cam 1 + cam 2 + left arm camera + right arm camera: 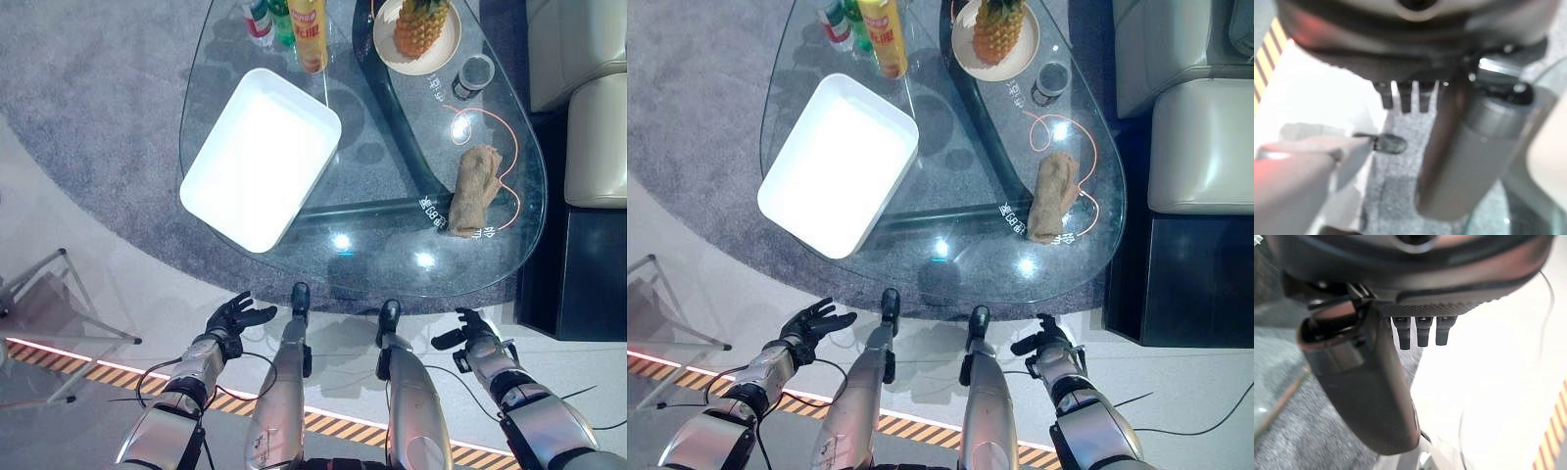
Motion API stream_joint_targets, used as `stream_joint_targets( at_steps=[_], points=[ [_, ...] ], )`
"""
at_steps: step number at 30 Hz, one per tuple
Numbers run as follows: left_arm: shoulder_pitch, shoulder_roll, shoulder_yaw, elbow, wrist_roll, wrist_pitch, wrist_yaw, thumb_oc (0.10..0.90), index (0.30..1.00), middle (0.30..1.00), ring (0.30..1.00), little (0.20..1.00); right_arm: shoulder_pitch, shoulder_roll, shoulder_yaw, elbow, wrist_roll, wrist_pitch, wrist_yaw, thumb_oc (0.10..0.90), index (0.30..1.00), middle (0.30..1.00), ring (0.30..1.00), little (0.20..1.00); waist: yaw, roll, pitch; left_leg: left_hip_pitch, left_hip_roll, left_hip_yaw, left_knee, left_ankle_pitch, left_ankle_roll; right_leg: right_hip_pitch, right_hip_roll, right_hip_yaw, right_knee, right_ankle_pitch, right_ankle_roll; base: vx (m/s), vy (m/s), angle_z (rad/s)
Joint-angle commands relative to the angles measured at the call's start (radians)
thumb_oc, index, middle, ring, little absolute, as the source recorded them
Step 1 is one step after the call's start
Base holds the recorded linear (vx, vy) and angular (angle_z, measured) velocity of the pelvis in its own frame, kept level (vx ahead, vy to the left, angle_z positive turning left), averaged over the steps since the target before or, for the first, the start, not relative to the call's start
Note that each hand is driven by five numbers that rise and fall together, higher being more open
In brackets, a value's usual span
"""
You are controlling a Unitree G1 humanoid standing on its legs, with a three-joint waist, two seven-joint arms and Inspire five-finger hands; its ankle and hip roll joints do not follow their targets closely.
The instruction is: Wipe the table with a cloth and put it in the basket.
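A rounded glass table (245, 259) stands on grey carpet. At its far edge stand a yellow potato chip canister and two smaller bottles (266, 20), with a pineapple (421, 24) on a white plate (443, 54) and a small dark-lidded jar (473, 75) to the right. Cream sofa cushions (596, 137) flank the table's right side. The white rectangular plastic basket (260, 157) sits on the table's left half, nothing visible inside. The crumpled tan cloth (475, 189) lies near the right edge, well apart from the basket and touching neither hand. The left hand (235, 316) and right hand (475, 333) hover low before the near edge, fingers apparently relaxed and holding nothing.
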Motion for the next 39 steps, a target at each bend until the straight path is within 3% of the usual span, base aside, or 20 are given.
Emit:
stream_joint_targets(
  at_steps=[1,3,8,24,28,34,39],
  points=[
    [0.05,0.029,0.031,0.018,0.009,-0.002,0.029,0.8,0.9,0.9,0.9,0.9,0.068,-0.063,-0.013,-0.016,0.04,-0.021,-0.077,0.8,0.9,0.9,0.9,0.9,0.003,-0.026,-0.005,-0.103,-0.067,-0.016,0.205,-0.089,0.041,-0.082,0.043,0.047,-0.011,0.113,0.009,0.0,0.0,0.0],
    [0.066,0.027,0.037,0.019,0.011,-0.014,0.048,0.8,0.9,0.9,0.9,0.9,0.081,-0.067,-0.039,-0.042,0.034,-0.069,-0.157,0.8,0.9,0.9,0.9,0.9,0.0,-0.02,-0.005,-0.157,-0.062,-0.023,0.294,-0.124,0.051,-0.139,0.042,0.055,0.077,0.085,0.001,-0.01,-0.015,0.0],
    [0.076,0.024,0.04,0.019,0.004,-0.029,0.052,0.8,0.9,0.9,0.9,0.9,0.076,-0.079,-0.055,-0.048,0.022,-0.127,-0.196,0.8,0.9,0.9,0.9,0.9,-0.007,-0.004,-0.005,-0.196,-0.059,-0.022,0.338,-0.145,0.058,-0.183,0.042,0.065,0.124,0.067,-0.006,-0.02,0.007,0.01],
    [0.071,0.042,0.029,0.027,0.021,-0.036,0.03,0.8,0.9,0.9,0.9,0.9,0.061,-0.095,-0.059,-0.028,0.08,-0.142,-0.214,0.8,0.9,0.9,0.9,0.9,-0.006,-0.005,-0.005,-0.202,-0.062,-0.013,0.352,-0.153,0.055,-0.185,0.044,0.059,0.119,0.069,-0.014,0.0,0.004,-0.02],
    [0.081,0.048,0.028,0.045,0.021,-0.052,0.018,0.8,0.9,0.9,0.9,0.9,0.057,-0.137,-0.179,0.016,0.332,-0.166,-0.336,0.8,0.9,0.9,0.9,0.9,-0.006,-0.004,-0.005,-0.197,-0.055,-0.009,0.358,-0.162,0.054,-0.176,0.044,0.058,0.121,0.066,-0.014,0.0,0.0,0.0],
    [0.079,0.053,0.021,0.059,0.029,-0.054,0.015,0.8,0.9,0.9,0.9,0.9,0.022,-0.191,-0.279,0.051,0.495,-0.216,-0.37,0.8,0.9,0.9,0.9,0.9,0.001,-0.002,-0.005,-0.199,-0.054,-0.008,0.368,-0.172,0.057,-0.177,0.042,0.055,0.126,0.065,-0.012,0.0,-0.005,0.0],
    [0.064,0.063,-0.005,0.072,0.023,-0.05,0.011,0.8,0.9,0.9,0.9,0.9,-0.052,-0.241,-0.313,0.032,0.586,-0.313,-0.447,0.8,0.9,0.9,0.9,0.9,0.009,-0.003,-0.005,-0.201,-0.054,-0.006,0.363,-0.175,0.058,-0.181,0.039,0.048,0.119,0.072,-0.009,0.01,-0.037,-0.01]
  ],
)
